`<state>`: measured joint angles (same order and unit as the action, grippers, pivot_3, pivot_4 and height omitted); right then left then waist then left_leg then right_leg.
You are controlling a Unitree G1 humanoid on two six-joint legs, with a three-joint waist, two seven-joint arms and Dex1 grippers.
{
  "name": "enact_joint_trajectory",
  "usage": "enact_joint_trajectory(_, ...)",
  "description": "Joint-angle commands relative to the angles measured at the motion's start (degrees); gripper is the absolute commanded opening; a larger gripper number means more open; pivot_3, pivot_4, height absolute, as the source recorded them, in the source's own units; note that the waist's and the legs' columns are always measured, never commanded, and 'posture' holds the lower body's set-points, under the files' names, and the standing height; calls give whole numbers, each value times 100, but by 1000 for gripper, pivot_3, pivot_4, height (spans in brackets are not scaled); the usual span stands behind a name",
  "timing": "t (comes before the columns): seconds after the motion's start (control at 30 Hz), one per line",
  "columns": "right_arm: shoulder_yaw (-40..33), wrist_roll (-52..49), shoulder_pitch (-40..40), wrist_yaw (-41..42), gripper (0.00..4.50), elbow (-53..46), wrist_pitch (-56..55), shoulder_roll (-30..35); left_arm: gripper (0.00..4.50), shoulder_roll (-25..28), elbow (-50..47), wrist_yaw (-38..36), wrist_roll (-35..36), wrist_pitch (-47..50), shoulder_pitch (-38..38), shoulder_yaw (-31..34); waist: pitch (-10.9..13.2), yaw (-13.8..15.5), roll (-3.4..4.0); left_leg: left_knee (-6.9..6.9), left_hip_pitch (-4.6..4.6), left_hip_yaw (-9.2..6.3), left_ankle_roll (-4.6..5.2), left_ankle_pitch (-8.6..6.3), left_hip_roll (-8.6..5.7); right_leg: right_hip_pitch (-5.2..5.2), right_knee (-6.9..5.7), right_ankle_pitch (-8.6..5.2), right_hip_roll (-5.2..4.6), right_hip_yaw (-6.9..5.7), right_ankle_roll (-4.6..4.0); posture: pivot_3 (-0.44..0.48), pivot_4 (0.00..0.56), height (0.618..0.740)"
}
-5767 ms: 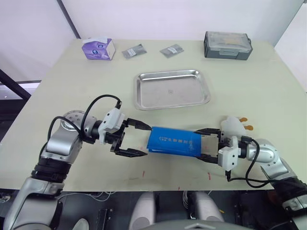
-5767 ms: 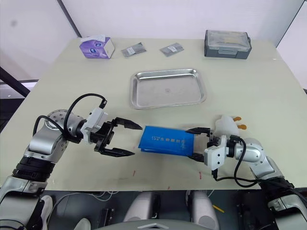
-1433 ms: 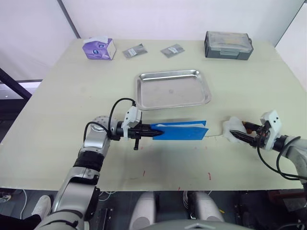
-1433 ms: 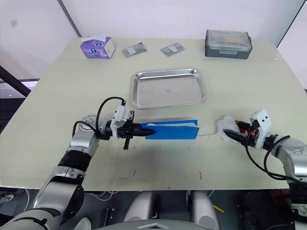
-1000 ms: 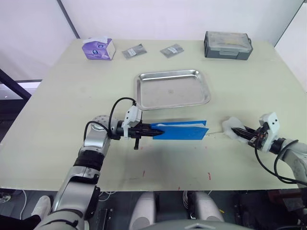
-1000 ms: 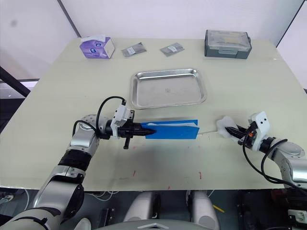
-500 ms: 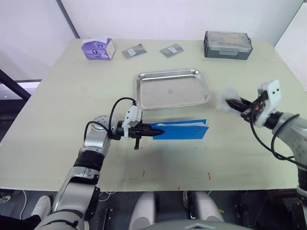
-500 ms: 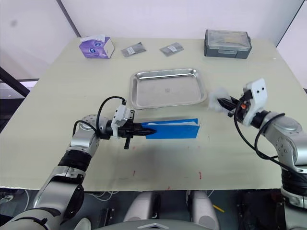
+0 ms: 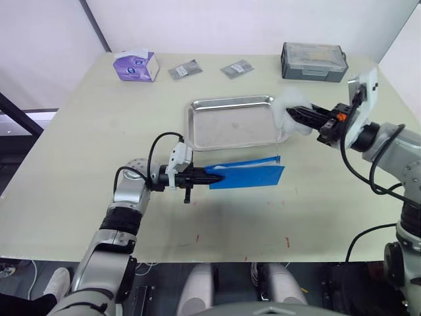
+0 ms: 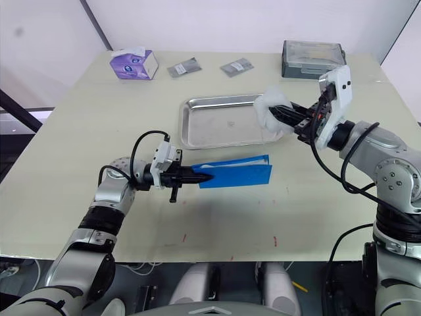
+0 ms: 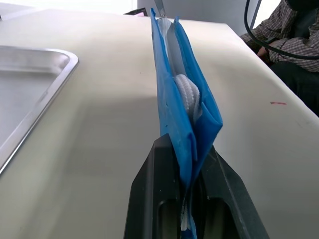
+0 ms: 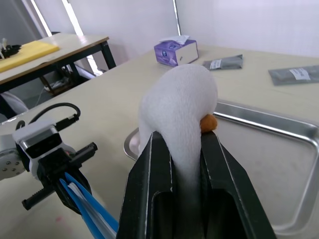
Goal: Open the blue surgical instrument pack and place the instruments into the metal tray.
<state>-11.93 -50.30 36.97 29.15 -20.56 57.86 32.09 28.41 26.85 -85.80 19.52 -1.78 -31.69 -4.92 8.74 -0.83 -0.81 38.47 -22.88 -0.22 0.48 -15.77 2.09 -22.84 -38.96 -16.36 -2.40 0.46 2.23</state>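
Note:
The blue surgical instrument pack (image 9: 253, 175) is held on edge just above the table, just in front of the metal tray (image 9: 223, 128). My left gripper (image 9: 205, 176) is shut on the pack's left end. Seen along the left fingers, the pack (image 11: 179, 99) gapes a little, with pale lining and a white wad inside. The instruments are hidden. My right gripper (image 9: 301, 116) hangs over the tray's right end, shut on a soft white bundle (image 9: 288, 107) with a small orange bit (image 12: 208, 123) at its side.
Along the far edge sit a purple tissue box (image 9: 135, 66), two grey foil packets (image 9: 183, 70) (image 9: 235, 68) and a dark grey plastic box (image 9: 313, 62). A person in a plaid sleeve (image 11: 284, 30) is beyond the table's right end.
My right gripper has lifted the white bundle off the table at the right and carried it up and left, over the tray's right end. The left gripper still holds the pack.

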Motion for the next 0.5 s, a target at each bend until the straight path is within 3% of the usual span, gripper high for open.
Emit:
enact_joint_trajectory(0.03,528,129,444,16,62,-349,-390,-353,0,-7,-135,-43,-45,6,-37,-72,0,-33,0,0,1,0,0,0,2,-1,-2,0,3,2,0,0,150,734)
enact_joint_trajectory(0.3,2099,1534,625,111,62,68,-1334,-1104,0,-81,-54,-1,-102,-6,-123,-94,0,4,0,1,-13,0,-1,1,1,-17,-2,1,12,18,-1,0,150,734)
enact_joint_trajectory(0.5,2555,2068,737,316,62,246,-1745,-1443,0,-124,30,18,-163,-21,-213,-70,0,-3,0,0,-14,0,-1,1,2,-21,-5,1,14,19,-2,0,150,734)
